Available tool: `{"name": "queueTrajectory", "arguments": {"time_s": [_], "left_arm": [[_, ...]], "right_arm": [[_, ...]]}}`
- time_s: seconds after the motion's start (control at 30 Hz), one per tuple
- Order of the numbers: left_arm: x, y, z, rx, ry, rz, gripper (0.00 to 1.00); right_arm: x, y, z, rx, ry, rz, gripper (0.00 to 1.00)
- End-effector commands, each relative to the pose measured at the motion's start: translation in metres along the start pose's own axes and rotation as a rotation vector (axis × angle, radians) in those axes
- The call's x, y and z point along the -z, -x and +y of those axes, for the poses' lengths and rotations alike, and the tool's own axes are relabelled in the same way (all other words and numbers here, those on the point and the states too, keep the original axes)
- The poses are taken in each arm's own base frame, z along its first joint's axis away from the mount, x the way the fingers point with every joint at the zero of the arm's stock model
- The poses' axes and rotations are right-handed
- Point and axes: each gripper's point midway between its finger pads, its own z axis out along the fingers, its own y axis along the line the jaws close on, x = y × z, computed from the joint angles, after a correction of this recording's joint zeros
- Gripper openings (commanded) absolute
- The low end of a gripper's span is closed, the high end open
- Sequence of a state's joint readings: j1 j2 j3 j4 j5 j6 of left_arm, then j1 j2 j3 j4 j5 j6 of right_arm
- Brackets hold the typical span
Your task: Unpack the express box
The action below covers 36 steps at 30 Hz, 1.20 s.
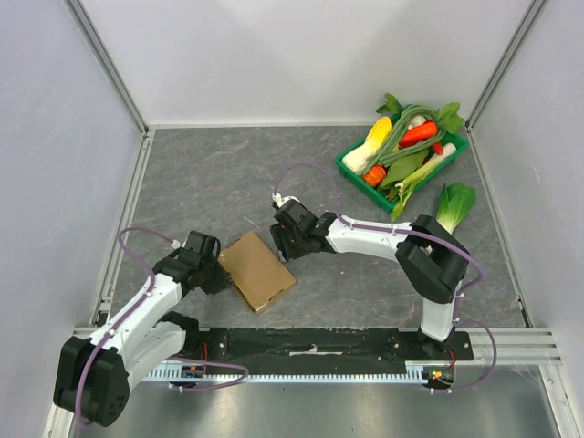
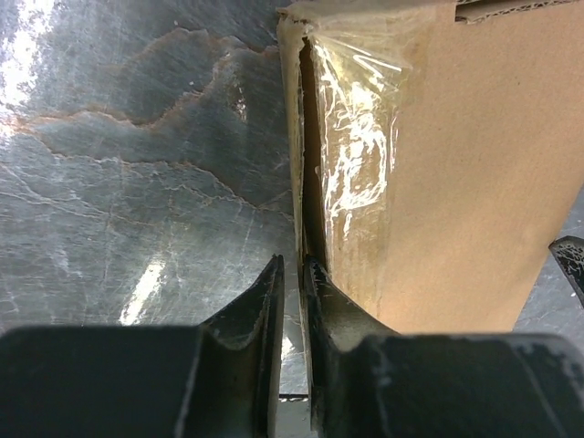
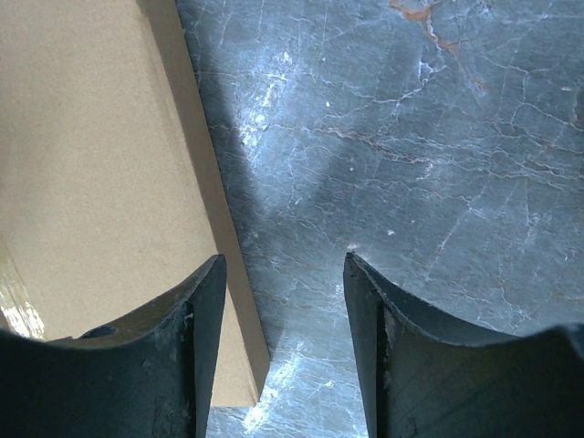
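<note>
The express box (image 1: 258, 271), flat plain brown cardboard, lies on the grey table between the two arms. My left gripper (image 1: 213, 270) is at its left end. In the left wrist view the left gripper (image 2: 294, 265) is closed to a narrow slit on the edge of the box's end flap (image 2: 301, 182), which is covered in clear tape (image 2: 356, 137). My right gripper (image 1: 288, 241) is at the box's right long side. Its jaws (image 3: 284, 259) stand open, one finger (image 3: 196, 319) over the box (image 3: 91, 164) and the other over bare table, with nothing between them.
A green tray (image 1: 358, 182) of toy vegetables stands at the back right. A bok choy (image 1: 453, 205) lies on the table just beside it. White walls with aluminium rails close in the table on three sides.
</note>
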State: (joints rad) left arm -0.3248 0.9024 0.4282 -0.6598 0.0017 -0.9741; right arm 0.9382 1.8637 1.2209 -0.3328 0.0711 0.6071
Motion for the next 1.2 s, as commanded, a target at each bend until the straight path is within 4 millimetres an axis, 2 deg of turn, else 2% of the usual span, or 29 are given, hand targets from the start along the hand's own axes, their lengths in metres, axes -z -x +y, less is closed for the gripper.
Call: {"name": "queueTrajectory", "arguments": {"time_s": [0.0, 0.1, 0.23, 0.33, 0.43, 0.47, 0.53, 0.57, 0.67, 0.83, 1.17], "left_arm": [[-0.005, 0.004, 0.012, 0.005, 0.046, -0.035, 0.20], [-0.006, 0.006, -0.001, -0.033, -0.023, -0.040, 0.02], [0.008, 0.016, -0.030, -0.111, -0.147, -0.063, 0.02], [0.037, 0.030, -0.062, -0.199, -0.260, -0.098, 0.02], [0.060, 0.037, -0.082, -0.272, -0.326, -0.115, 0.02], [0.063, 0.035, -0.083, -0.301, -0.330, -0.100, 0.02], [0.075, 0.040, -0.093, -0.326, -0.355, -0.107, 0.02], [0.076, 0.039, -0.091, -0.340, -0.341, -0.097, 0.02], [0.082, 0.043, -0.100, -0.355, -0.353, -0.089, 0.02], [0.086, 0.047, -0.111, -0.370, -0.371, -0.086, 0.02], [0.102, 0.051, -0.126, -0.399, -0.417, -0.080, 0.02]], "right_arm": [[-0.005, -0.003, -0.011, 0.000, -0.046, 0.030, 0.60], [-0.003, 0.000, -0.009, 0.003, -0.040, 0.023, 0.61], [0.008, 0.013, -0.006, 0.012, -0.036, -0.010, 0.63], [0.026, 0.034, 0.000, 0.016, -0.023, -0.064, 0.68], [0.049, 0.057, 0.008, 0.021, -0.003, -0.136, 0.75], [0.062, 0.071, 0.013, 0.025, 0.015, -0.179, 0.79], [0.078, 0.088, 0.019, 0.046, 0.030, -0.233, 0.83], [0.089, 0.096, 0.023, 0.056, 0.046, -0.261, 0.85], [0.110, 0.111, 0.037, 0.094, 0.093, -0.311, 0.88], [0.122, 0.113, 0.065, 0.131, 0.176, -0.324, 0.90], [0.100, 0.094, 0.091, 0.185, 0.212, -0.267, 0.89]]}}
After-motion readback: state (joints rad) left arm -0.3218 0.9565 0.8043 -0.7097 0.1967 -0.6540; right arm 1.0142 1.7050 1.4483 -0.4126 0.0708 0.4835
